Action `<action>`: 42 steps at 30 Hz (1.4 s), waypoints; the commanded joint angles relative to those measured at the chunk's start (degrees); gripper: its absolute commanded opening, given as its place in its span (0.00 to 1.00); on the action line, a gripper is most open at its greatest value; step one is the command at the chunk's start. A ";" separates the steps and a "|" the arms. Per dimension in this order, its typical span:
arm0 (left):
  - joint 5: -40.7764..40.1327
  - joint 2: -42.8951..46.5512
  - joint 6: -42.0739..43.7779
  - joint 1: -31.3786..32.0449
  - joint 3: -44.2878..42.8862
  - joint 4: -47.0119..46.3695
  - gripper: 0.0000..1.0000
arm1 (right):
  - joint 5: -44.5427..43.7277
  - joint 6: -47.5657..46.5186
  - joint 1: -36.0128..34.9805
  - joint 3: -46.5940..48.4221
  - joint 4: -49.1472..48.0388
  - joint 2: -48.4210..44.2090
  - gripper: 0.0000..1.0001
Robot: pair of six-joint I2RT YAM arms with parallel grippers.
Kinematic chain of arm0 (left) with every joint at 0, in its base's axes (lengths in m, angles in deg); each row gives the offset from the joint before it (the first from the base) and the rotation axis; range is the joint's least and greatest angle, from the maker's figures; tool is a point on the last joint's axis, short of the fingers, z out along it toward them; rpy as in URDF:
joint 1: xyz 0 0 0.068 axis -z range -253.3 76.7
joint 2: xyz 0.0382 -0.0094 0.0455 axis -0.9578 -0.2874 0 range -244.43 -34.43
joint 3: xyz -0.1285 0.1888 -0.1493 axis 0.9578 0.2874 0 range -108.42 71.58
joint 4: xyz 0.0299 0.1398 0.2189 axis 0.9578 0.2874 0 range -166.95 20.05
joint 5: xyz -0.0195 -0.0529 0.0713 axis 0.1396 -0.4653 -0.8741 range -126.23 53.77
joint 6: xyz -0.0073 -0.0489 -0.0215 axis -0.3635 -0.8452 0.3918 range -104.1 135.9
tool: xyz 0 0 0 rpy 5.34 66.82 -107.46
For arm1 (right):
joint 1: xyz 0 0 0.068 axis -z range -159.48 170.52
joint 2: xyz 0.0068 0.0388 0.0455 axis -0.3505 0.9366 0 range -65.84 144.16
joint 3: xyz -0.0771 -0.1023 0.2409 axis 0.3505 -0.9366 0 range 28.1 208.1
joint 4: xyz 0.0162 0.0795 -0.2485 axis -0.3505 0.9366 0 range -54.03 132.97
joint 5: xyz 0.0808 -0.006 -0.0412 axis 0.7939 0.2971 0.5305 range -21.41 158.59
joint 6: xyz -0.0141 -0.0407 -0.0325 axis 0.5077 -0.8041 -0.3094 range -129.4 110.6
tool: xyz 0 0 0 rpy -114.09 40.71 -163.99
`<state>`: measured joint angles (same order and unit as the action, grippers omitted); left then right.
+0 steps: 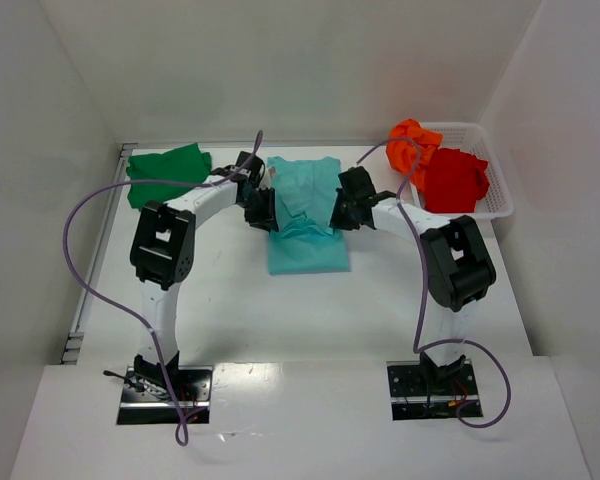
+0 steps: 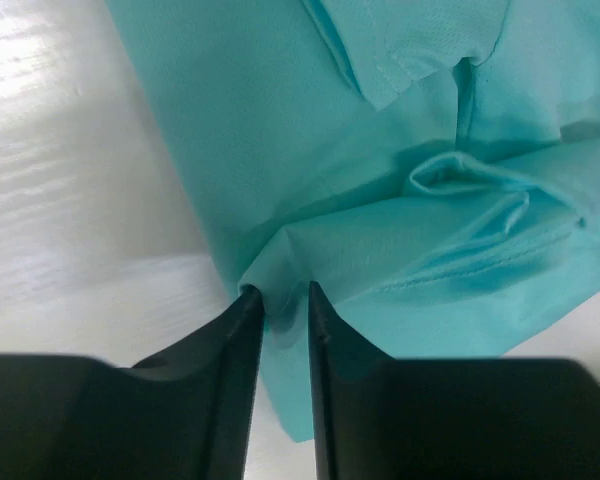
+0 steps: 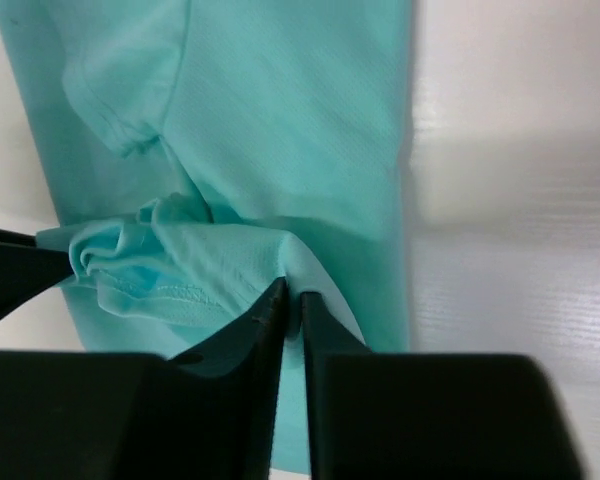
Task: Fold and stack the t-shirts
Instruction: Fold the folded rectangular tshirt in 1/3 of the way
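Teal shirt (image 1: 305,215) part-folded at the middle of the worktop (image 1: 230,300) — both pincers at the fold.
The left pincer (image 2: 280,295) stands slightly parted, the fold's corner at its tips. The right pincer (image 3: 292,295) shows only a slit — I cannot tell whether it grips. Lifting both straight up would leave the fold bunched.

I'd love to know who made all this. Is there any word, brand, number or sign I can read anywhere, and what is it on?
No readable text in any view.
light teal t-shirt: plain cloth, no print or tag showing.
dark green t-shirt, orange t-shirt, red t-shirt: plain too.
white basket: no marking visible.
arms: no lettering to be seen.
base plates: too small to tell.
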<state>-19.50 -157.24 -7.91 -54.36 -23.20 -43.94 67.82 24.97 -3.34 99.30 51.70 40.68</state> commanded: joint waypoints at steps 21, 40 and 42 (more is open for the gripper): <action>4.88 26.63 -1.76 -3.04 16.69 -10.59 0.87 | -1.17 -1.59 0.92 -9.66 -12.91 -23.02 0.43; 7.70 14.01 -8.71 2.24 23.78 -21.41 0.15 | 4.03 -2.73 0.92 -10.47 -14.41 -12.75 0.18; 7.70 11.11 -8.71 2.24 20.80 -21.41 0.15 | 3.51 -3.25 0.92 -9.76 -14.41 -11.00 0.19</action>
<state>-13.09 -143.36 -15.98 -52.02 2.31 -62.08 71.92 23.24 -2.68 86.51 39.92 27.76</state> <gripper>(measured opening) 0.152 0.191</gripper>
